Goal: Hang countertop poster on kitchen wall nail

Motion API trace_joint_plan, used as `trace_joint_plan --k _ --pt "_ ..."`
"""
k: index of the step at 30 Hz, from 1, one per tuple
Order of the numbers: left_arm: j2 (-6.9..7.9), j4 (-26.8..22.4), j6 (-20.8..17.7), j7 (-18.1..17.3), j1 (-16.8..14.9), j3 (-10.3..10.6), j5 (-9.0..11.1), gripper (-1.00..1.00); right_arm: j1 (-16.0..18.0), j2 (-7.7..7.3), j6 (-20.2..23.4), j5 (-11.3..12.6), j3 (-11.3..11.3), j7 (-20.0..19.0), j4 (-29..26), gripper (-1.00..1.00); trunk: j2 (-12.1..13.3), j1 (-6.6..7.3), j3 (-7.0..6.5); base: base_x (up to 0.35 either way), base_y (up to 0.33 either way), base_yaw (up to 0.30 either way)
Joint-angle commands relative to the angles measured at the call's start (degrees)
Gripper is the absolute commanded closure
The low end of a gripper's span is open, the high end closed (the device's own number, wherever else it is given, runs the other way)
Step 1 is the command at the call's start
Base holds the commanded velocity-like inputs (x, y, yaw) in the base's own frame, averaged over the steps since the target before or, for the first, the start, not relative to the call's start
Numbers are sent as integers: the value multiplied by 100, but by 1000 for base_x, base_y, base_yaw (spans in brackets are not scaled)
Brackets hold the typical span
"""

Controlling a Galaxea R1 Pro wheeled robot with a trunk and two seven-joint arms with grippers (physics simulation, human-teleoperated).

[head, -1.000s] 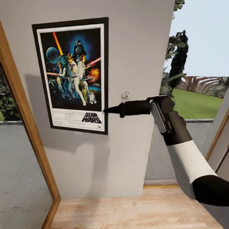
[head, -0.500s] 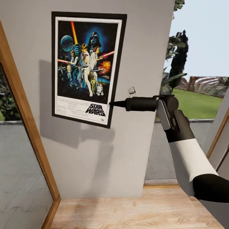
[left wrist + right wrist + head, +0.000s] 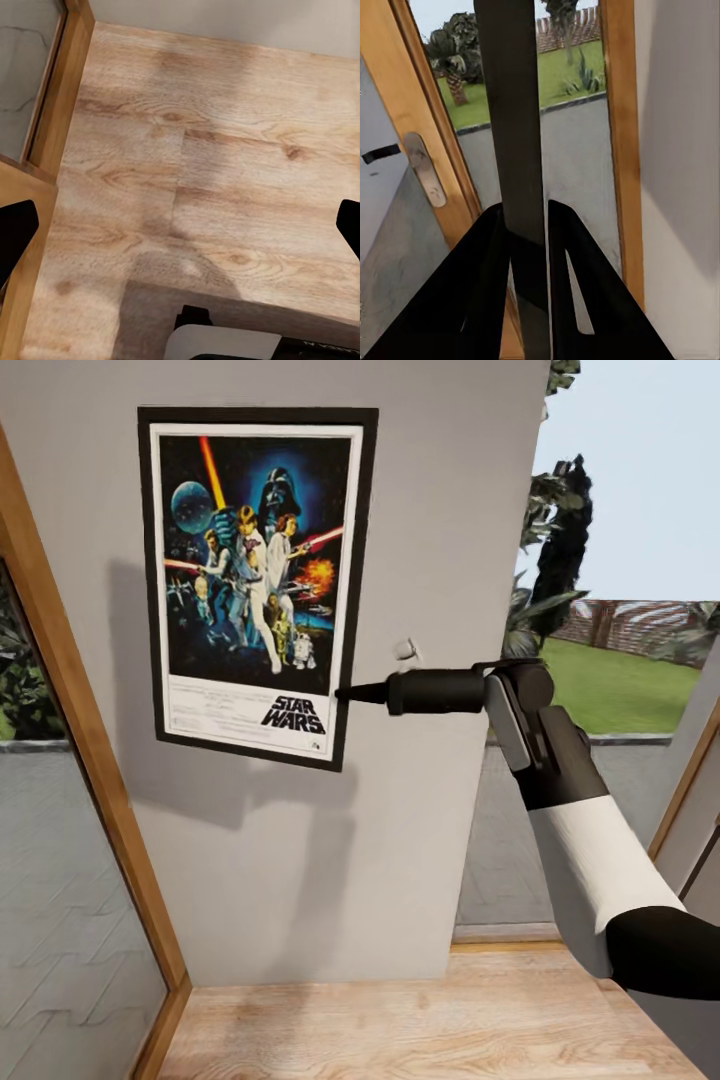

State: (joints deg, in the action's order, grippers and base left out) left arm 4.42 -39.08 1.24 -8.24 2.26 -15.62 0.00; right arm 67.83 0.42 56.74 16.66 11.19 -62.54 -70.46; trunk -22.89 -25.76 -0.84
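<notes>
The poster (image 3: 255,585), a flat upright rectangle with thin black frame and white border, is held in front of the matte pale grey wall (image 3: 430,510). The right gripper (image 3: 345,695) pinches its lower right edge, seen edge-on between the clamped fingers (image 3: 484,277). The left gripper's (image 3: 180,229) fingertips spread wide over woodgrain floor (image 3: 225,150).

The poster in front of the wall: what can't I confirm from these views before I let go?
- Wall nail: no nail shows on the wall in the head view; any behind the poster is covered by it.
- Contact with the wall: the right wrist view shows the poster edge-on, back face hidden.
- Right tool: its fingers grip the frame edge; how far the edge sits between them is unclear.
</notes>
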Motion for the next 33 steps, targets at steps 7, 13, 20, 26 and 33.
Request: trace_joint_plan --k 7,13,20,26,33 --pt "-3 -3 8 -37 3 -20 0 -100 2 -26 28 3 71 -30 -5 100 -3 -2 1 0 0 0" --pt "-3 -3 8 -37 3 -20 0 -100 2 -136 24 7 76 -30 -15 100 -3 -2 1 0 0 0" --pt "-3 -3 8 -37 3 -20 0 -100 2 -169 21 11 77 -31 -134 100 -3 -2 1 0 0 0" --pt "-3 -3 8 -37 3 -20 0 -100 2 -177 22 8 77 -35 -193 100 -3 -2 1 0 0 0" --pt "-3 -3 8 -37 3 -20 0 -100 2 -178 21 5 89 -36 -204 100 -3 -2 1 0 0 0"
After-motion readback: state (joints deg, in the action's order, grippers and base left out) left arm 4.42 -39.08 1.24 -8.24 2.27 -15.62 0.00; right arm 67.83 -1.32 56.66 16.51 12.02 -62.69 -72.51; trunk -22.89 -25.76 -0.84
